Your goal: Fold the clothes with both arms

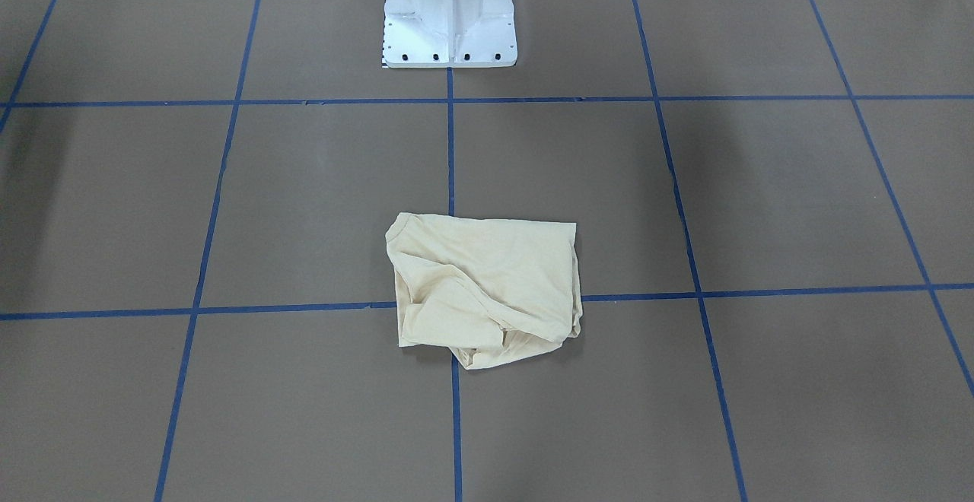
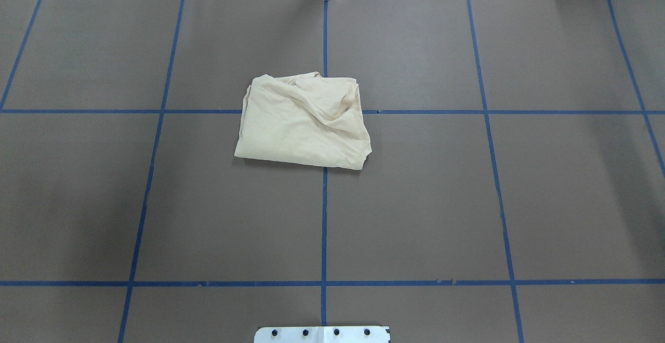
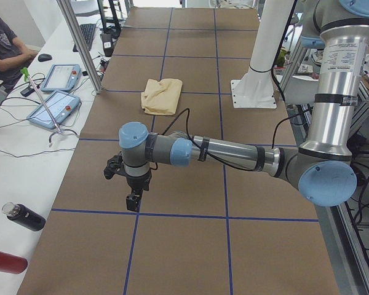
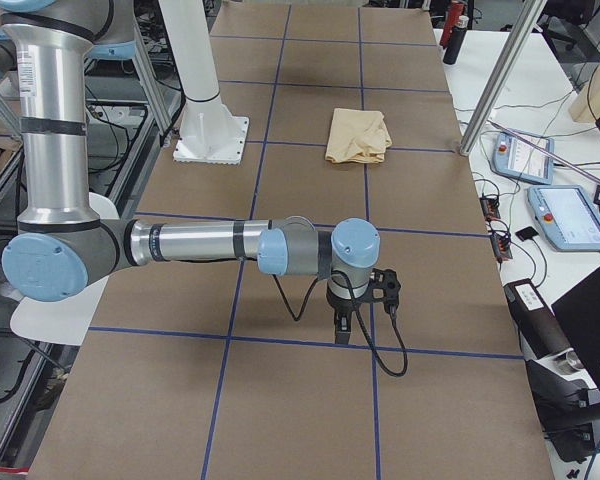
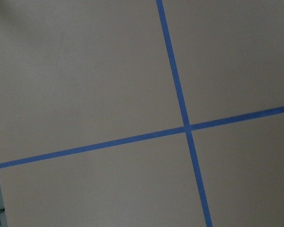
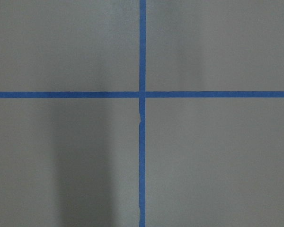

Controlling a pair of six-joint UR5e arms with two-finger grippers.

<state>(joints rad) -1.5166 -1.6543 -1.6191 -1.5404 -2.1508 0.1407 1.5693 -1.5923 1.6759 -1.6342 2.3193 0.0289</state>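
Looking from the front, the shirt point(image 1: 487, 289) lay in a lumpy folded bundle on the table point(image 1: 228, 198). It sat where two blue tape lines point(image 1: 451, 152) crossed, well apart from the white base point(image 1: 449, 23). No arm showed there.

From overhead, the shirt point(image 2: 304, 124) had deep wrinkles on top, and its edges were not straight. No print showed.

From the left end, the left arm point(image 3: 234, 153) reached out low over the table. The left gripper point(image 3: 133, 200) pointed down, well apart from the shirt. Nobody could tell from there if its fingers were spread or pressed together.

From the right end, the right arm point(image 4: 200, 242) reached out the same way on its own side. The right gripper point(image 4: 343, 325) pointed down too, well apart from the shirt. Its fingers could not be judged either.

Both wrist views showed only table and crossing tape, with no shirt and no fingers.

The folding did not look finished, with both arms away from the bundle. To fold it further, both grippers would have to travel to the shirt. Each would need to pinch one side of the messy edge and lift together, so the thin cloth did not bunch up.
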